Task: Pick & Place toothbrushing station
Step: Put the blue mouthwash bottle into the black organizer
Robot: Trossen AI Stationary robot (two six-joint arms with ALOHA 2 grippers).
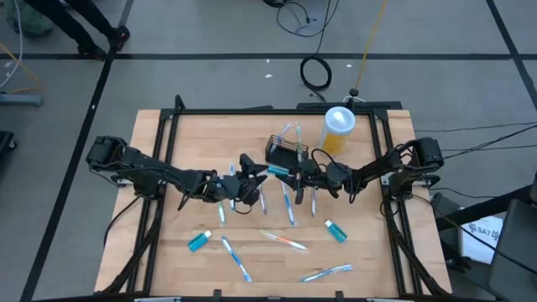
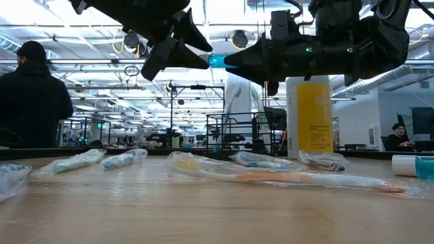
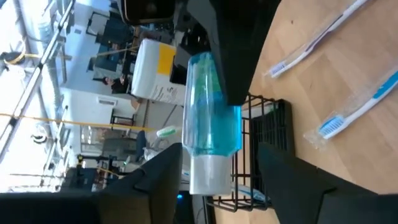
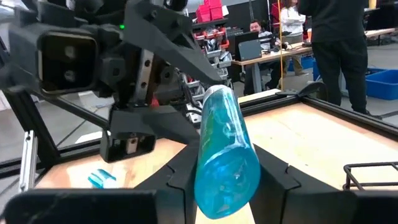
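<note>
The right gripper [image 4: 227, 180] is clamped on a teal tube [image 4: 225, 149] — the black mesh basket [image 1: 285, 151] sits just behind, seemingly untouched; the left gripper [image 3: 217, 180] stands apart.

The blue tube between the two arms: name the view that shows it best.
The right wrist view: the blue tube shows large in the middle of the frame, gripped by the right end effector. The left wrist view also shows it large. In the low view and high view only a small piece shows.
</note>
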